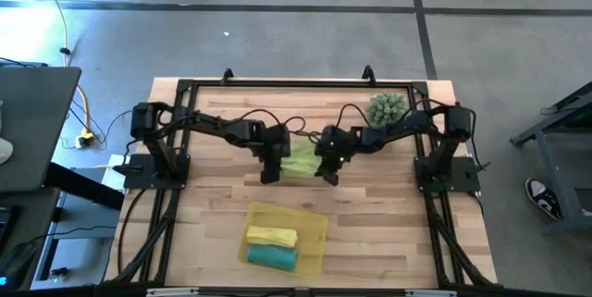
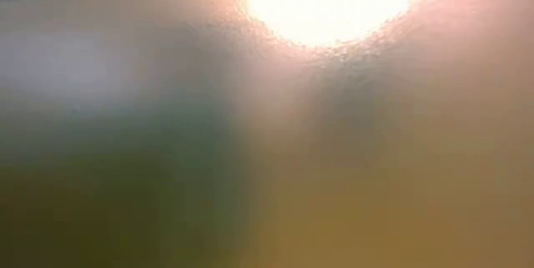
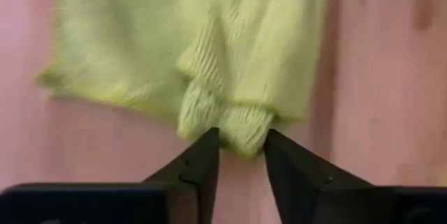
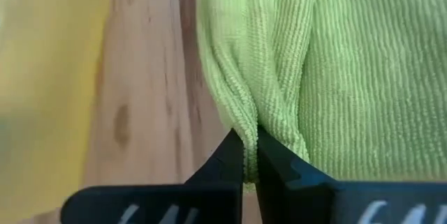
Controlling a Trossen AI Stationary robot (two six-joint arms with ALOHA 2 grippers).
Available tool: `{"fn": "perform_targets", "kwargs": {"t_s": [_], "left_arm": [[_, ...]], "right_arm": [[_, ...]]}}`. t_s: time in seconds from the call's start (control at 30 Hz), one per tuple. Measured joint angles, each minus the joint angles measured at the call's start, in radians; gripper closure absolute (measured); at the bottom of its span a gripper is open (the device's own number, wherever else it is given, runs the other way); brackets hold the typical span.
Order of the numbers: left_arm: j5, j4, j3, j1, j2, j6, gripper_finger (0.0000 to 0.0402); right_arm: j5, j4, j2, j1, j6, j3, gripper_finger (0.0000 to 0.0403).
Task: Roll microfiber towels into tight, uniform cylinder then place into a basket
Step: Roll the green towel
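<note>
Your right gripper (image 4: 250, 155) had its fingers pinched shut on a fold at the edge of the lime green towel (image 1: 301, 161), while your left gripper (image 3: 241, 155) had its fingers parted around a bunched corner on the towel's opposite side, likely to start the roll. The towel lay on the wooden worktop (image 1: 388, 223), with the basket (image 1: 314, 226) near it holding the rolled yellow towel (image 1: 271, 235) and teal towel (image 1: 273, 256); a spiky green plant (image 1: 387, 107) sat beyond the towel, grey floor all around.

lime ribbed towel (image 1: 300, 161), yellow basket (image 1: 314, 226), teal towel (image 1: 273, 257)
</note>
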Motion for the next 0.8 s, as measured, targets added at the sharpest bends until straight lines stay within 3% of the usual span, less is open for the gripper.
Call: {"fn": "perform_targets", "kwargs": {"t_s": [0.2,0.3,0.43,0.6,0.8], "left_arm": [[-0.311,-0.029,0.003,-0.060,-0.031,0.139,0.0255],[-0.414,-0.062,0.000,-0.106,-0.068,0.175,0.0245],[-0.393,-0.056,0.015,-0.177,-0.113,0.135,0.0244],[-0.366,0.088,0.021,-0.260,-0.104,0.169,0.0244],[-0.382,0.184,0.021,-0.250,-0.038,0.203,0.0228]], "right_arm": [[-0.115,-0.009,0.002,-0.047,0.202,-0.001,0.0402],[-0.154,-0.021,0.002,-0.067,0.263,-0.002,0.0402],[-0.162,-0.046,0.002,-0.086,0.302,-0.001,0.0403],[-0.167,-0.052,0.002,-0.097,0.303,0.000,0.0403],[-0.161,-0.050,0.001,-0.094,0.317,0.000,0.0403]]}}
